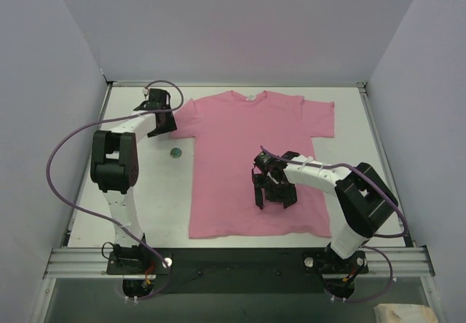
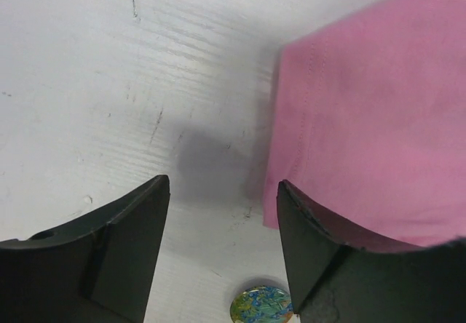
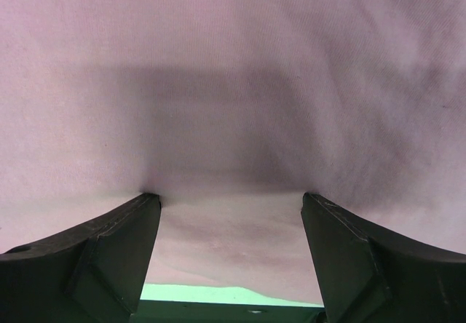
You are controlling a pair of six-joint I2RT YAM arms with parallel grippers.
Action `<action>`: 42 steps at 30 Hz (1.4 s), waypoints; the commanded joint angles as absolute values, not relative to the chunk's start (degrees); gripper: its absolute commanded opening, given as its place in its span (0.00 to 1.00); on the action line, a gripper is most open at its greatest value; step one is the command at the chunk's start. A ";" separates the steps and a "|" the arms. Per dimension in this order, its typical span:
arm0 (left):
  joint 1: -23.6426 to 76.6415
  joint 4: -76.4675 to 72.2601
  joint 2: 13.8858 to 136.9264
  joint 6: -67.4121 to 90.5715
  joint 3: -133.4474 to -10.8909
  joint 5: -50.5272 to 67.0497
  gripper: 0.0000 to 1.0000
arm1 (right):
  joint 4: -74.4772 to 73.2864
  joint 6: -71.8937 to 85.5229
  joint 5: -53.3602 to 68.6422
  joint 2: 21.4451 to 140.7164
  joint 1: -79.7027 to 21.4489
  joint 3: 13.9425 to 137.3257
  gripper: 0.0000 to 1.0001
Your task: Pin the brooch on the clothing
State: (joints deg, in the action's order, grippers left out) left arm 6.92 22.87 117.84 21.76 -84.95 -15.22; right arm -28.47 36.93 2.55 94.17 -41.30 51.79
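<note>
fig.: brooch unpinned, task barely begun.
the brooch (image 1: 175, 152) lies on the counter (image 1: 167, 206) just beside the clothing (image 1: 233, 141). the left gripper (image 1: 162, 123) hangs near it, open and empty. the right gripper (image 1: 273, 192) rests open on the fabric, holding nothing. pick-up and pinning remain.

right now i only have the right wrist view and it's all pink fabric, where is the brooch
observer: The brooch lies on the bare table, just off the shirt's left edge, not touching it.
operator: is the left gripper holding it
observer: No. The left gripper is open and empty, with the brooch loose on the table close by it.
operator: and where is mine on the shirt
observer: The right gripper is open over the shirt's lower middle.
</note>
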 commanded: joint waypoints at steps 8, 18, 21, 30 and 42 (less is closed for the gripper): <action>13.96 18.72 103.89 21.10 -82.27 -11.69 0.73 | -25.31 32.87 0.97 87.02 -40.26 53.78 0.80; 23.20 9.41 95.28 25.75 -66.21 5.00 0.31 | -25.05 31.03 2.28 82.88 -33.23 52.22 0.75; 25.92 6.95 93.61 27.95 -62.68 7.47 0.00 | -24.52 30.06 2.37 81.92 -31.47 50.54 0.54; 33.92 5.63 92.11 31.64 -55.82 8.52 0.00 | -24.08 31.99 1.50 82.88 -31.11 44.83 0.00; 36.65 8.52 93.08 32.17 -49.49 9.05 0.00 | -22.68 36.65 3.16 84.90 -35.06 38.94 0.00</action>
State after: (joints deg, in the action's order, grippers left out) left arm 36.21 8.16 94.41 31.40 -50.46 8.45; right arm -21.21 33.82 2.17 83.55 -32.42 41.23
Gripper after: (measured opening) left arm 0.022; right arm 0.024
